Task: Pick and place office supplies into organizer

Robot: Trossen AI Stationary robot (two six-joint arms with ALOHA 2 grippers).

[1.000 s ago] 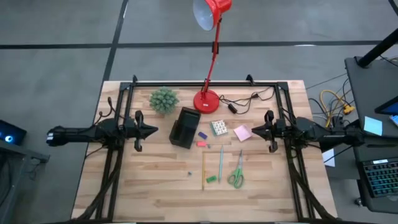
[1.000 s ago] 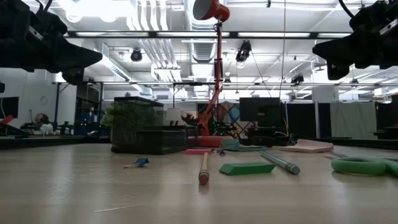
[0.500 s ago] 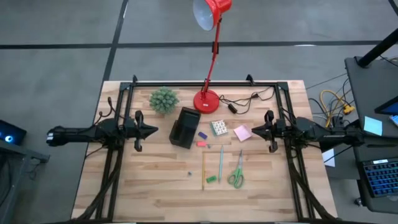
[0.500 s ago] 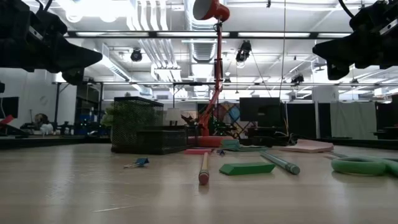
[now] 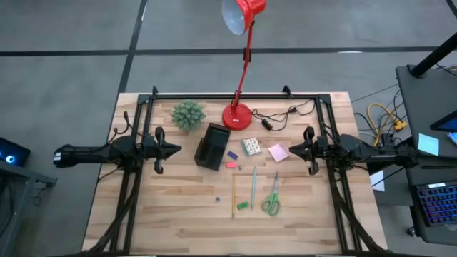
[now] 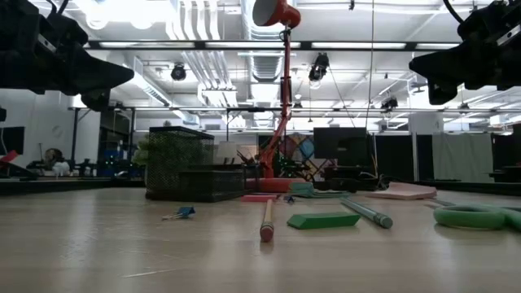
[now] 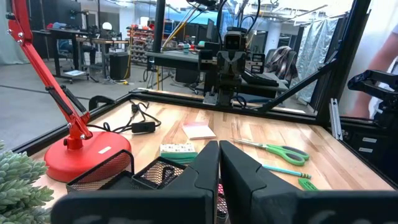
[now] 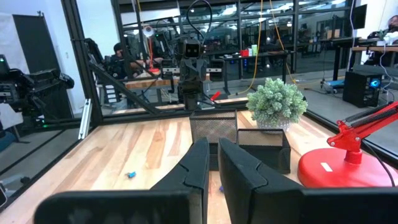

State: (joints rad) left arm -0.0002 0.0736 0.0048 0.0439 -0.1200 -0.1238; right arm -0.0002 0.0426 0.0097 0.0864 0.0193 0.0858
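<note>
Nothing has moved in the last second: my left gripper (image 5: 168, 149) and right gripper (image 5: 295, 151) still hover closed and empty at the table's sides. The scissors (image 5: 271, 200), pencil (image 5: 233, 194) and pen (image 5: 253, 188) lie right of the organizer (image 5: 212, 146); nothing started.

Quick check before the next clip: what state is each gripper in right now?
Left gripper: shut, holding nothing, raised at the table's left side.
Right gripper: shut, holding nothing, raised at the table's right side.
</note>
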